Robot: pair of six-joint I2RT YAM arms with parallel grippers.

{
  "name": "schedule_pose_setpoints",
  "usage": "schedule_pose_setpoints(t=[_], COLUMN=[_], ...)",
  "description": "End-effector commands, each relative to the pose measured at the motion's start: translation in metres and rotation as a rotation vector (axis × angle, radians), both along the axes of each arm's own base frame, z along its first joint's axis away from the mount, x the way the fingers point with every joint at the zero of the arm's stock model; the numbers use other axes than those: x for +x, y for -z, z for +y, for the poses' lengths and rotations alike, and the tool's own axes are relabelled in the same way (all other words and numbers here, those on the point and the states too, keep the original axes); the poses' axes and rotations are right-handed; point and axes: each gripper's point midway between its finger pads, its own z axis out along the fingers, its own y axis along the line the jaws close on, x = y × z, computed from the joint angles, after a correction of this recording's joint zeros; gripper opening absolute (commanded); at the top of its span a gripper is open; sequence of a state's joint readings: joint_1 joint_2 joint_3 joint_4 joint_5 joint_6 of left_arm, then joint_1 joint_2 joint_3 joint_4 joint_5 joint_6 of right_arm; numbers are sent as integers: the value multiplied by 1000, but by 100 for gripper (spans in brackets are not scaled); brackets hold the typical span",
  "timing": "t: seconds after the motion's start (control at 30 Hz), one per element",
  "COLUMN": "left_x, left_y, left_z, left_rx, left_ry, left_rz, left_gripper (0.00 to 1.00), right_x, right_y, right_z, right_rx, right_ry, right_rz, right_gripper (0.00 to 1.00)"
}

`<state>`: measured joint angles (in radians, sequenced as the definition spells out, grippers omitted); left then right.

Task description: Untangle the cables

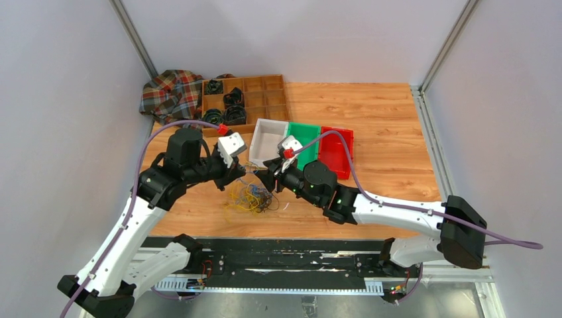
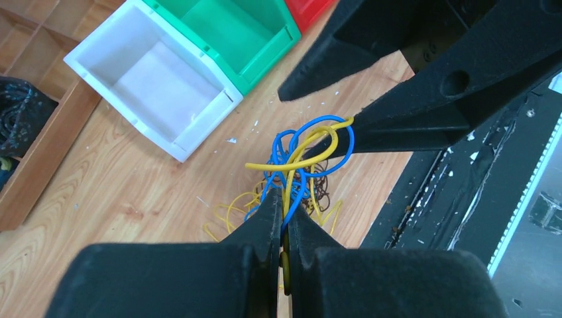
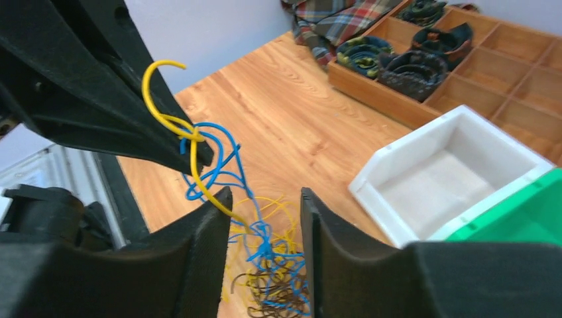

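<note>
The cables (image 1: 250,197) are thin yellow, blue and dark brown wires tangled in a loose heap on the wooden table. My left gripper (image 1: 240,173) is shut on a yellow and a blue strand (image 2: 285,211), lifting them above the heap (image 2: 301,159). My right gripper (image 1: 265,179) faces it from the right. In the right wrist view its jaws (image 3: 263,199) stand apart, with the raised strands and the heap (image 3: 278,265) between and below them. A yellow strand brushes its left fingertip (image 3: 222,202). In the left wrist view, one right finger (image 2: 397,126) touches the lifted loop.
White (image 1: 254,149), green (image 1: 311,126) and red (image 1: 346,132) bins stand in a row just behind the grippers. A wooden compartment tray (image 1: 272,99) with black coiled bundles (image 1: 233,99) and a plaid cloth (image 1: 171,93) lie at the back left. A black rail (image 1: 285,255) runs along the near edge.
</note>
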<state>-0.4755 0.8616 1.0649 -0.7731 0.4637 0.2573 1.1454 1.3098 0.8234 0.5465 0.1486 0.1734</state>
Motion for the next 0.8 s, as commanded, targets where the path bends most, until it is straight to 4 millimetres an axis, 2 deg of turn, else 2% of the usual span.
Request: schedule_pose_setpoints(t=[0.0,0.13,0.23,0.47,0.63,0.77], left_x=[-8,-10,-13,-16,-17,-18], left_y=[-14,-16,-17,-16,-17,-18], left_z=[-7,-9,-9,-9,-11,-12], left_rx=[-38,-48,-47,-43,-54,-59], left_ry=[42,53,63,75,81,86], left_rz=[1,7,15,21,39,41], left_gripper=[3,3,3,3,3,3], right_x=[3,6,10,11,15,21], right_y=[-11,-9,-8,-7,-9,-8], right_z=[-8,-9,-15,-26,-26,-26], right_rx=[14,9,2,-30,-23,-32], right_ry=[47,66,95,119,138,174], right_rz=[-40,-43,-58,-88,-84,-76], right_gripper=[47,48,46,47,47,53])
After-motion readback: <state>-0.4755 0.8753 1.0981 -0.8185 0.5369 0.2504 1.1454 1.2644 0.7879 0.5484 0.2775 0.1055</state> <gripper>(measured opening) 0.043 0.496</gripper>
